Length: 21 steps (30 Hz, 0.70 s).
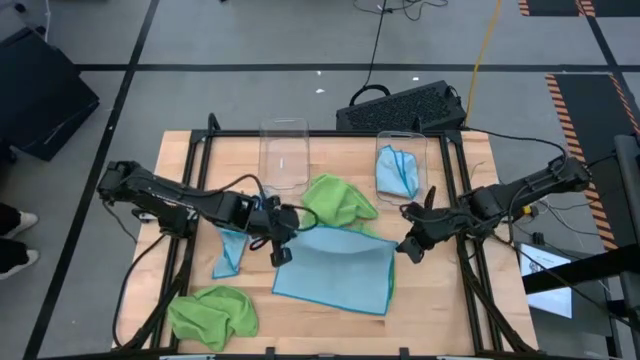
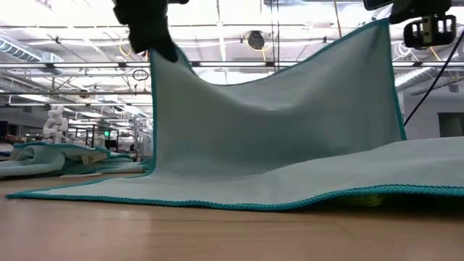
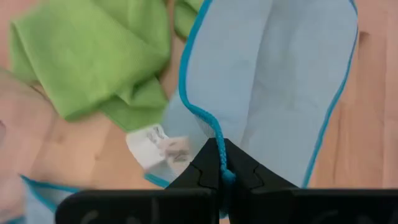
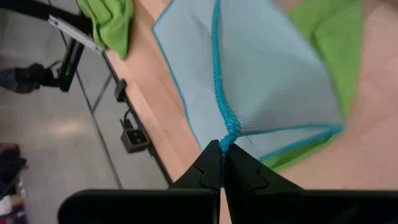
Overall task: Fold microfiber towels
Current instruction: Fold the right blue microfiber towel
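Both grippers [image 1: 282,252] [image 1: 408,247] raised, pinching blue towel [image 1: 335,268] corners

In the low view we see the lifted light blue towel [image 2: 275,130] filling much of the frame; it hides the table behind it, and both grippers are cut off by the top edge, the left gripper [image 2: 148,29] showing as a dark blur. A sliver of green [image 2: 370,197] under the towel's edge is too little to identify. In the left wrist view the white label [image 3: 158,146] is blurred, unreadable. In the high view the green towel [image 1: 340,203] lies partly beneath the blue one.
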Available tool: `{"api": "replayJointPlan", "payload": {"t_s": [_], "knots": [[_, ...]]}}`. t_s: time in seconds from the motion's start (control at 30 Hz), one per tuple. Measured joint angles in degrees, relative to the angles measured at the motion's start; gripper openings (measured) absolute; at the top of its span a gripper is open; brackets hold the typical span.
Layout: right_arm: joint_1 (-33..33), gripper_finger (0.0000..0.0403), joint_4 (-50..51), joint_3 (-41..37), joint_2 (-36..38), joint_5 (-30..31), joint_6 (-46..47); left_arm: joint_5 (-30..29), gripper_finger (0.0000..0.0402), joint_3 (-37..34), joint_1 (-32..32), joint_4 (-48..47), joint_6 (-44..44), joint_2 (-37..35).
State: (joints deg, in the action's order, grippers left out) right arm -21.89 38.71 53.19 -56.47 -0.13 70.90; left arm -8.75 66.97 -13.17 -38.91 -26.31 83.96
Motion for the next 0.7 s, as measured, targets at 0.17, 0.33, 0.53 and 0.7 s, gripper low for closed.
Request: {"api": "replayJointPlan", "payload": {"t_s": [0.17,0.33,0.53,0.7], "knots": [[-2.7,0.0,-2.1,0.0,-2.4,-0.2,2.6,0.0,0.0005,-1.0,-2.9,0.2,-2.3,0.0],[-5.3,0.0,-4.0,0.0,-5.0,-0.2,4.7,-0.1,0.0005,-1.0,-5.1,1.5,-3.0,0.0],[-8.0,0.0,-6.0,0.0,-8.0,-0.2,6.0,-0.2,0.0005,-1.4,-7.6,2.4,-4.9,0.0],[-10.0,0.0,-7.7,0.0,-10.1,-0.2,7.6,-0.2,0.0005,-6.4,-9.3,6.0,-7.4,0.0]]}}
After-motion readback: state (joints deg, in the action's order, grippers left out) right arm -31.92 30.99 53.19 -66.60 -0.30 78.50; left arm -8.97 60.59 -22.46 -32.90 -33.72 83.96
